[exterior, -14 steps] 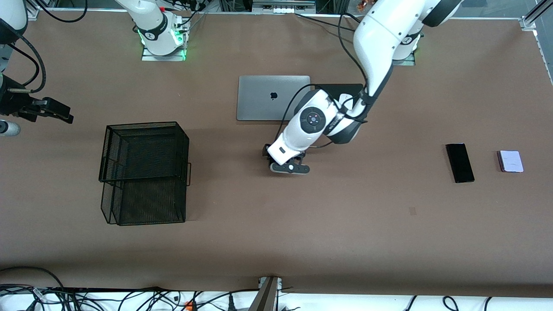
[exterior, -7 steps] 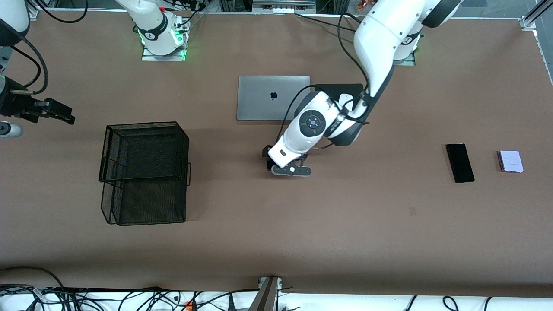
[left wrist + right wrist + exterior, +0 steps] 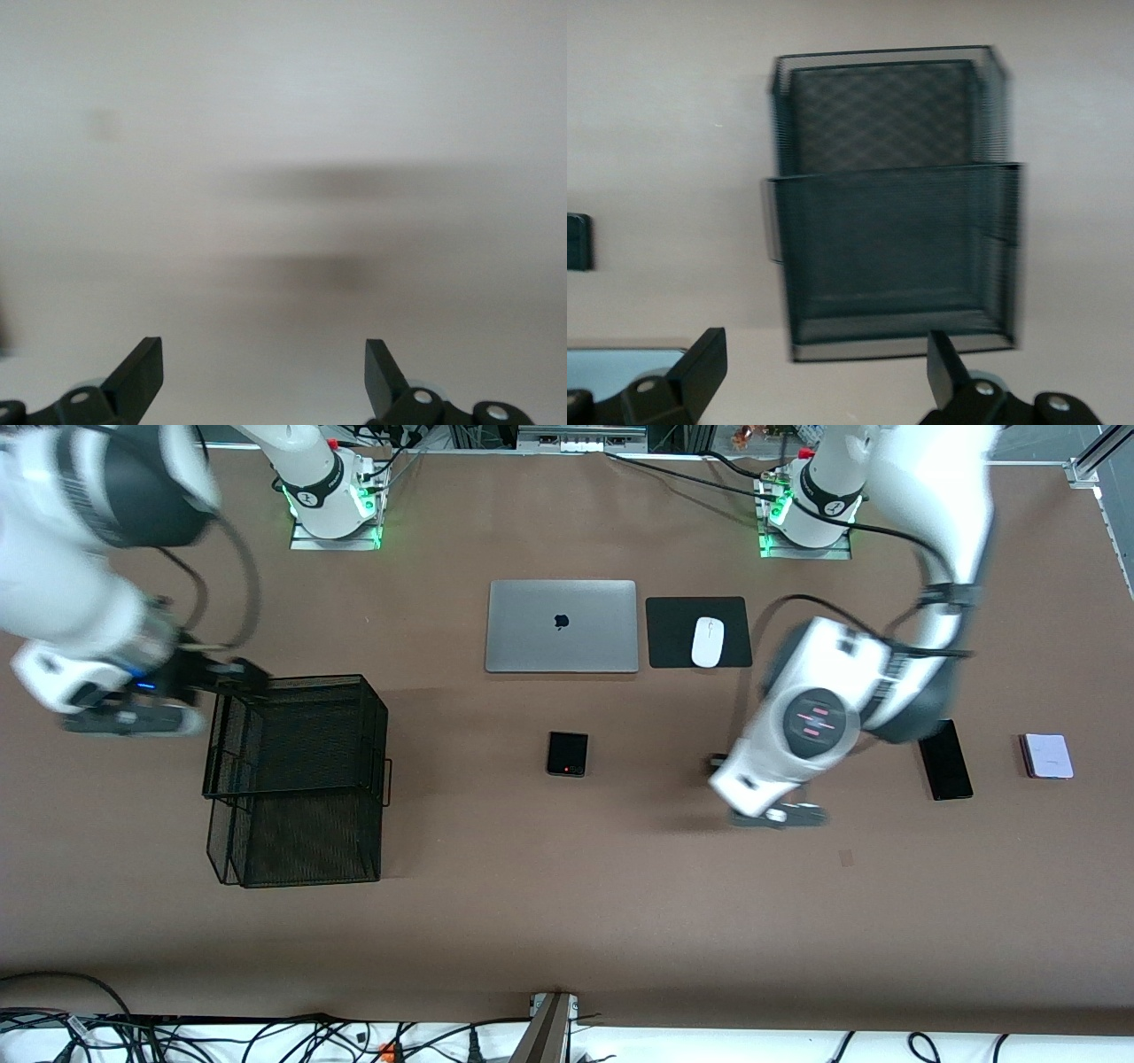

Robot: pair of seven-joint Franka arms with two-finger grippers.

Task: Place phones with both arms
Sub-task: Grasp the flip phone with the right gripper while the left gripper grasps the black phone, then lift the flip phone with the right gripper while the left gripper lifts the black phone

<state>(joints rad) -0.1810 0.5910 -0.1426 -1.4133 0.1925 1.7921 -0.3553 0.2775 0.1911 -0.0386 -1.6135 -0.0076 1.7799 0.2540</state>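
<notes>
Even overhead light, worktop (image 3: 567,921) evenly lit, soft shadows under both arms. Motion blur smears the right arm (image 3: 80,602) at upper left of the front view and the left arm (image 3: 824,717) at centre right. Left wrist view washed out, hazy streaks; right wrist view's mesh basket (image 3: 890,199) blurred.

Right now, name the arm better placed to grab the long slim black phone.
Left. The left gripper, open, hangs over bare table beside the long slim black phone; the right gripper is over the mesh basket, at the right arm's end.
</notes>
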